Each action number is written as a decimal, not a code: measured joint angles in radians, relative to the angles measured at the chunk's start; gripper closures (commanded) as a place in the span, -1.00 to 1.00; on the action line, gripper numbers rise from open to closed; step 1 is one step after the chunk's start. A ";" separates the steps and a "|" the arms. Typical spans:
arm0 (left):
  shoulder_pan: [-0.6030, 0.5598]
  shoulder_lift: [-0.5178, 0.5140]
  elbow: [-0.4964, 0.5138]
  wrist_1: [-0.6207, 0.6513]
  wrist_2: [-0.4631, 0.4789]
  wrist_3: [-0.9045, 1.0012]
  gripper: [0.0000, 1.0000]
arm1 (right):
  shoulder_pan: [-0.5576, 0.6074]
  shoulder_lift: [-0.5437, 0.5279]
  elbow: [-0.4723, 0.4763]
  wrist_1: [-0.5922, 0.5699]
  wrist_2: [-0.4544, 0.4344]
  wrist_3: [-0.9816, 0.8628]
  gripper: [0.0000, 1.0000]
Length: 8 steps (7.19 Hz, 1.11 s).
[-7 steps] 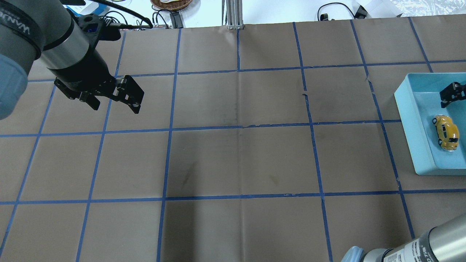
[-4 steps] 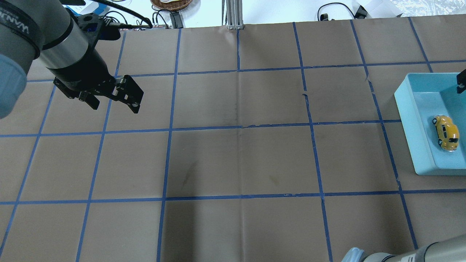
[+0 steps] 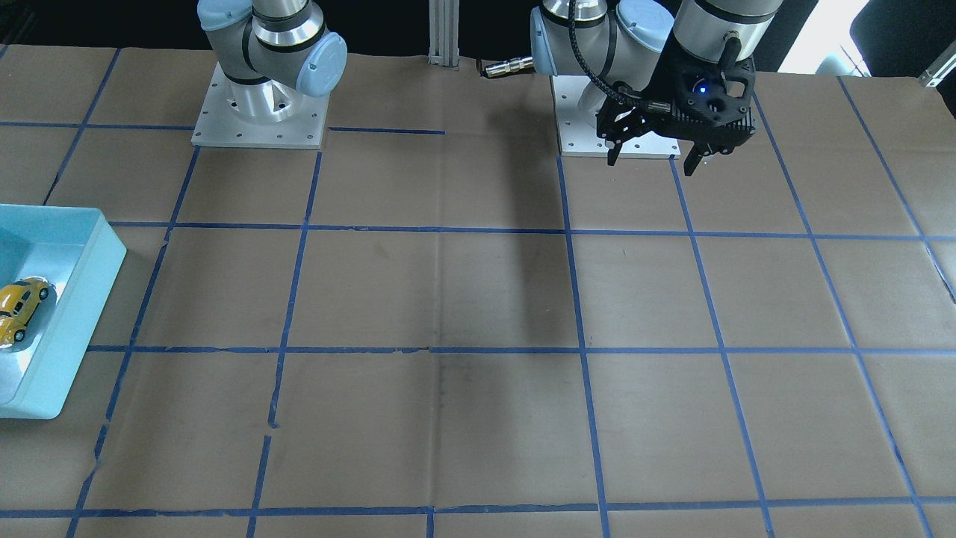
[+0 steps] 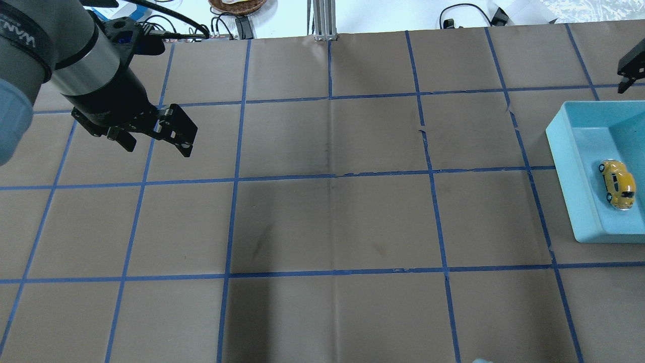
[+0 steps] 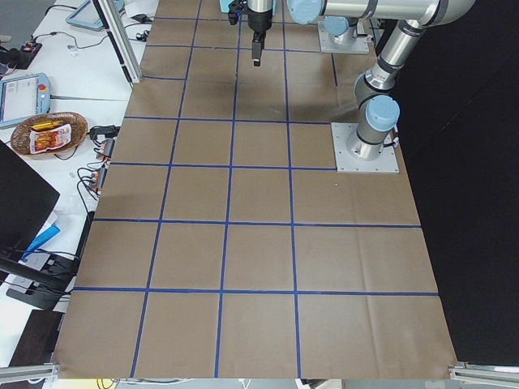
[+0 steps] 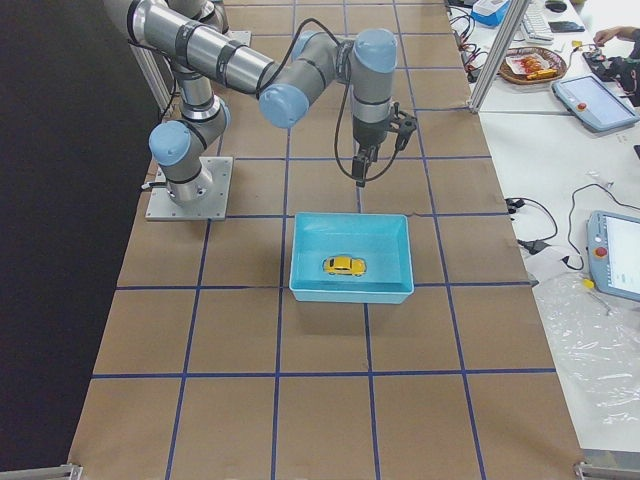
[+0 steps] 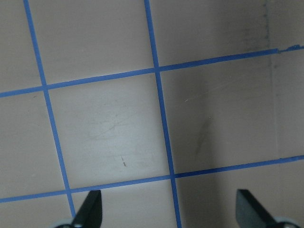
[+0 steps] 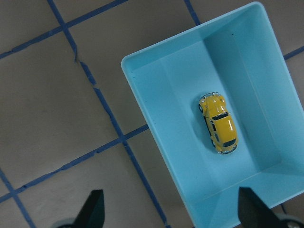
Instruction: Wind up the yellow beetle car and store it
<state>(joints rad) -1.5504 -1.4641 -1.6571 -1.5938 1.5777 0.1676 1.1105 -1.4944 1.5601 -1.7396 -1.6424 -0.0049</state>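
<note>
The yellow beetle car (image 4: 617, 184) lies on its wheels inside the light blue tray (image 4: 564, 166) at the table's right edge. It also shows in the right wrist view (image 8: 218, 122), the front-facing view (image 3: 19, 310) and the exterior right view (image 6: 344, 265). My right gripper (image 8: 171, 213) is open and empty. It hangs high above the table beside the tray's far rim (image 6: 375, 150); only a bit of it shows at the overhead view's right edge. My left gripper (image 4: 158, 146) is open and empty over the table's far left (image 3: 651, 161).
The table is brown paper with a blue tape grid. A metal post (image 4: 322, 20) stands at the far edge. Cables and a basket (image 4: 237, 5) lie beyond the far edge. The arm bases (image 3: 258, 112) are bolted at the robot's side.
My right gripper rose out of the tray and moved away past its far rim. The car stays where it lay in the tray. The left gripper barely shifted.
</note>
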 measured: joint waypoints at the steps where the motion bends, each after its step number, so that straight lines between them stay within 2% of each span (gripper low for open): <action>1: 0.001 0.000 0.000 0.000 0.001 0.001 -1.00 | 0.072 -0.010 -0.018 0.027 -0.004 0.093 -0.99; 4: 0.002 0.003 -0.002 0.000 0.001 0.001 -1.00 | 0.329 -0.052 -0.038 0.061 -0.008 0.362 -0.99; 6: 0.003 0.004 -0.003 -0.001 0.001 0.001 -1.00 | 0.495 -0.053 -0.049 0.125 0.001 0.463 -0.99; 8: 0.003 0.004 -0.004 -0.001 0.001 0.001 -1.00 | 0.559 -0.054 -0.058 0.168 0.003 0.482 -0.99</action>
<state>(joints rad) -1.5478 -1.4596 -1.6606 -1.5948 1.5785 0.1687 1.6692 -1.5483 1.5018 -1.5720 -1.6398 0.4767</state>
